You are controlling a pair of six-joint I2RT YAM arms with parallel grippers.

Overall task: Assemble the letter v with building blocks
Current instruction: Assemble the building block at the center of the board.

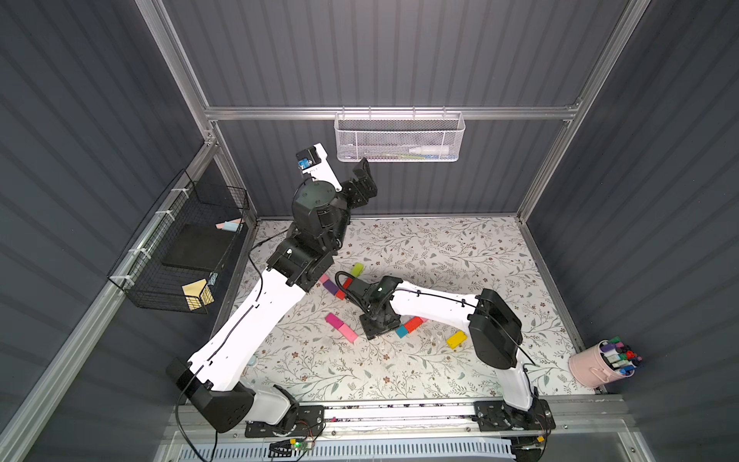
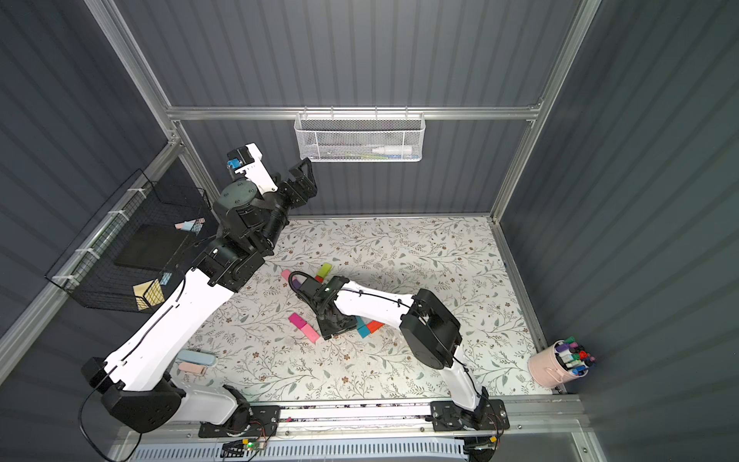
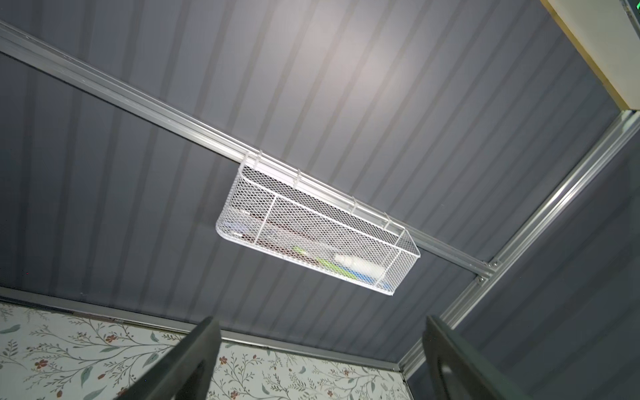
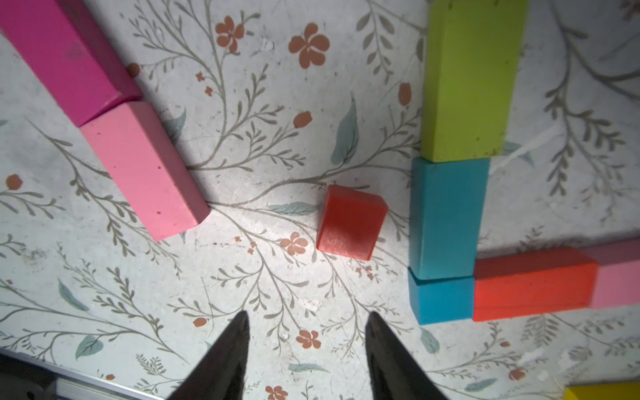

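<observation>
My left gripper (image 3: pixel 322 363): jaws spread wide, empty, raised near the back wall (image 1: pixel 440 188).
Magenta block (image 4: pixel 62 59), pink block (image 4: pixel 145 169): matte oblongs, end to end, mid-tabletop (image 1: pixel 440 256).
My right gripper (image 4: pixel 306 316): jaws partly parted, gripping nothing, pointing down at the middle.
Red cube (image 4: pixel 351 221): small, matte, alone, just beyond my tips.
Teal blocks (image 4: pixel 446 214), lime block (image 4: pixel 471 79): one touching line.
Yellow block (image 1: pixel 456 339): nearer the right edge.

The floral table (image 1: pixel 440 248) carries scattered building blocks (image 4: pixel 351 223) and two pastel cases (image 2: pixel 196 359).
</observation>
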